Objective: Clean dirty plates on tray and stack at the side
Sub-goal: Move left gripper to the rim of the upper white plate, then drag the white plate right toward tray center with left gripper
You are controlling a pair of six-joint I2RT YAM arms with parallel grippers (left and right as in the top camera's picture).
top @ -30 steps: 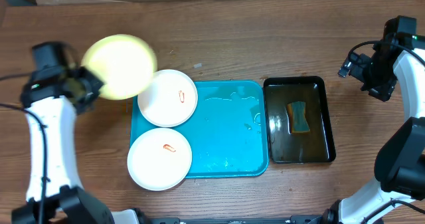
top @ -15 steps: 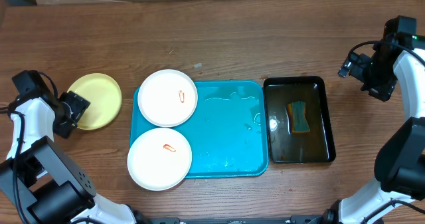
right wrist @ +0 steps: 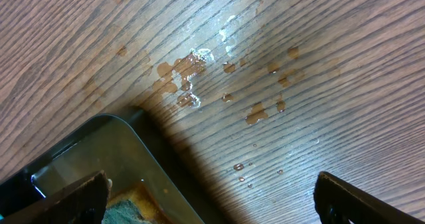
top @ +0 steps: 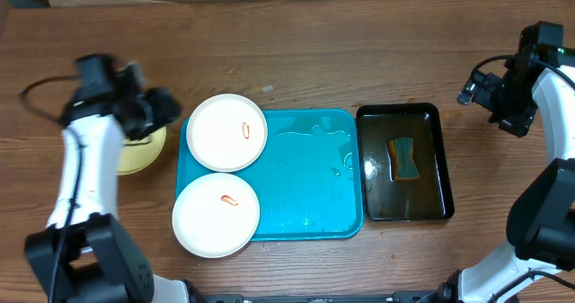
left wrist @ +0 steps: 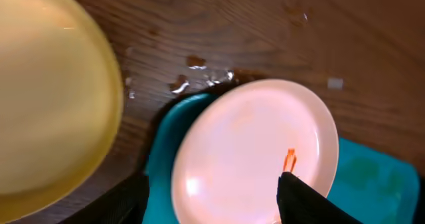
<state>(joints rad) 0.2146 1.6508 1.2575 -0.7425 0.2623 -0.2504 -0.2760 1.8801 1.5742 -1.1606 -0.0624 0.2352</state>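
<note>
Three plates are counted. The upper white plate (top: 226, 132) is seen just ahead of the left claw (left wrist: 211, 201) and the lower white plate (top: 216, 215) further off. Both are orange-smeared and set on the turquoise tray (top: 310, 177). The yellow plate (left wrist: 46, 98) is laid beside that claw, off the tray. The tray's long axis is run toward the right claw (right wrist: 211, 207). The right claw is spread wide, the left part open, both empty.

The overhead camera looks straight down on the whole table (top: 359, 60), the left wrist camera looks closely down on the yellow plate (left wrist: 46, 104) and upper white plate (left wrist: 246, 157), and the right wrist camera on the black tray (right wrist: 80, 159) corner.

Dark wood-grain table (top: 359, 51), water-spotted
</note>
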